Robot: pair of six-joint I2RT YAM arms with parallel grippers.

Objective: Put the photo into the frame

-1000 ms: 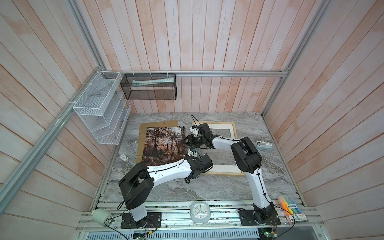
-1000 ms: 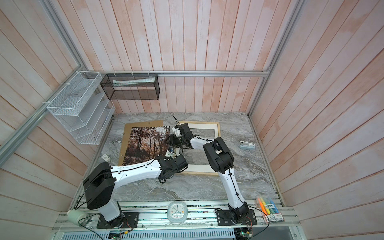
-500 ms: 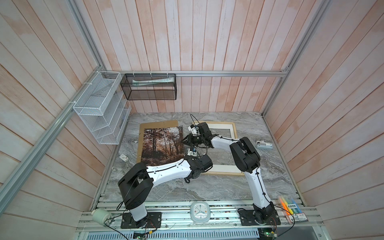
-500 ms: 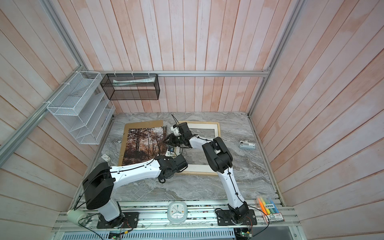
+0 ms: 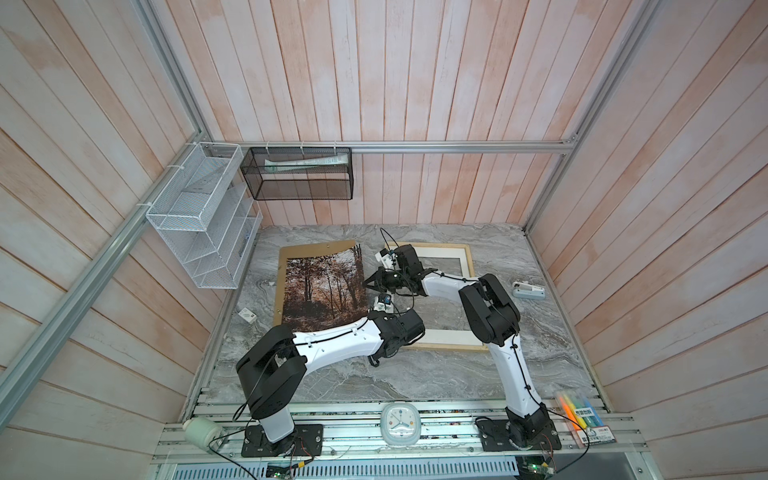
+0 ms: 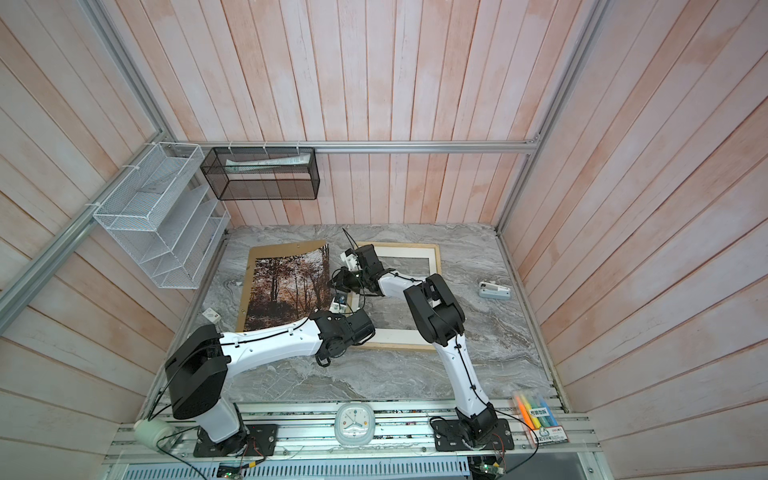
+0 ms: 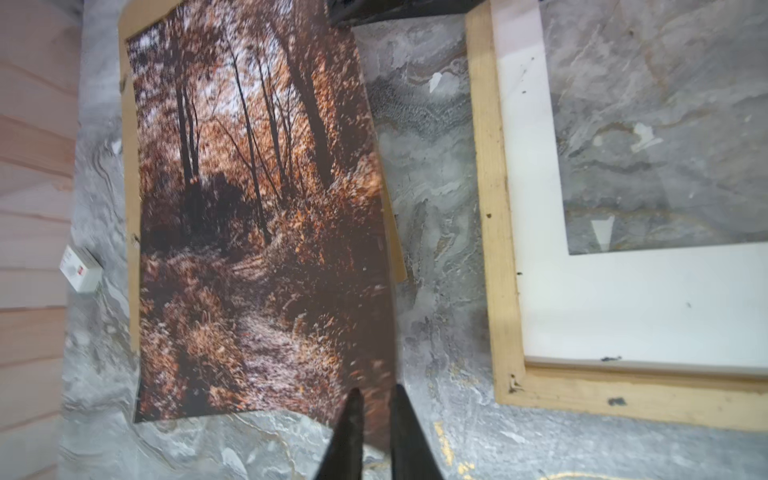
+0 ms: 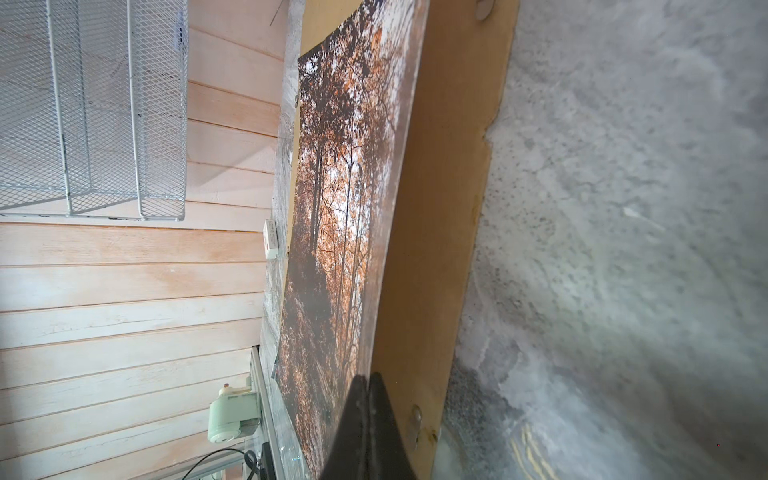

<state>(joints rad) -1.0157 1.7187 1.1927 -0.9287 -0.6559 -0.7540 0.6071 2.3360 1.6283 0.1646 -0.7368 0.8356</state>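
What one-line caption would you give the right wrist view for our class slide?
The right gripper pinches the photo by its edge, holding it up off the brown board.

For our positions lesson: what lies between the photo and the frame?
Bare marble table and a sliver of backing board, in the left wrist view; in both top views the right gripper reaches across.
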